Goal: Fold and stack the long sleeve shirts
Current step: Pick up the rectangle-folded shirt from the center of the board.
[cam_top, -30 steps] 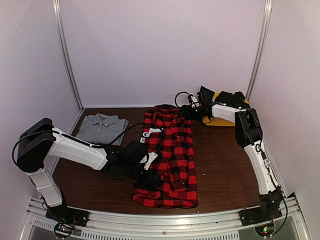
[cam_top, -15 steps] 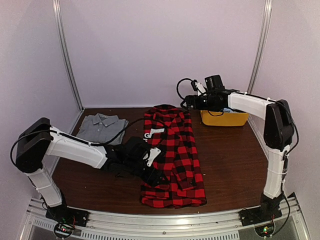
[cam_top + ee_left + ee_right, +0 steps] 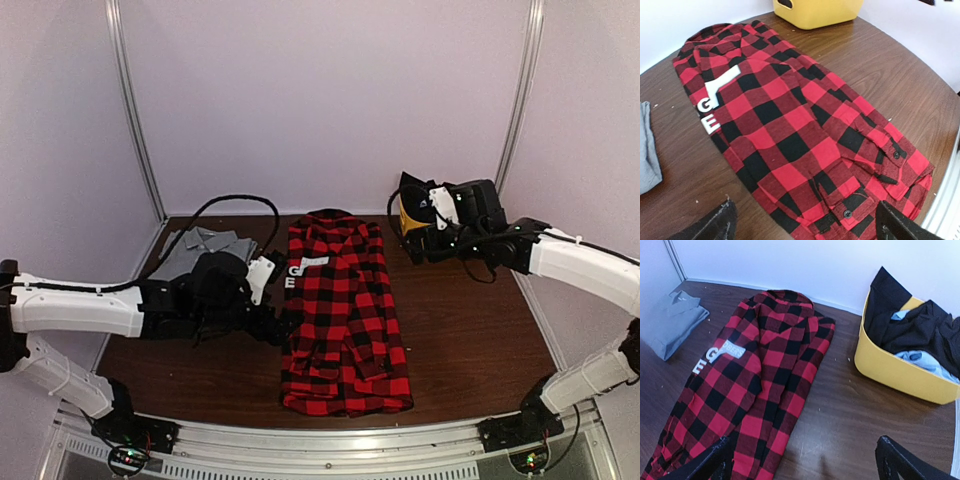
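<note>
The red-and-black flannel shirt (image 3: 345, 315) lies flat in a long narrow fold down the middle of the table, white label near its collar end. It also shows in the left wrist view (image 3: 790, 125) and the right wrist view (image 3: 755, 385). The grey shirt (image 3: 190, 245) lies folded at the back left, partly behind my left arm, and shows in the right wrist view (image 3: 675, 322). My left gripper (image 3: 268, 322) hovers beside the flannel's left edge, open and empty (image 3: 805, 230). My right gripper (image 3: 418, 245) is open and empty (image 3: 805, 465), right of the flannel's collar end.
A yellow bin (image 3: 900, 372) holding dark and light blue clothes (image 3: 920, 332) stands at the back right, mostly behind my right gripper in the top view (image 3: 405, 215). Bare wood table (image 3: 470, 330) lies right of the flannel. Walls close in on three sides.
My left gripper has let go and drawn back left off the flannel. My right arm came down and back toward the bin. The flannel now lies flat and straighter.
</note>
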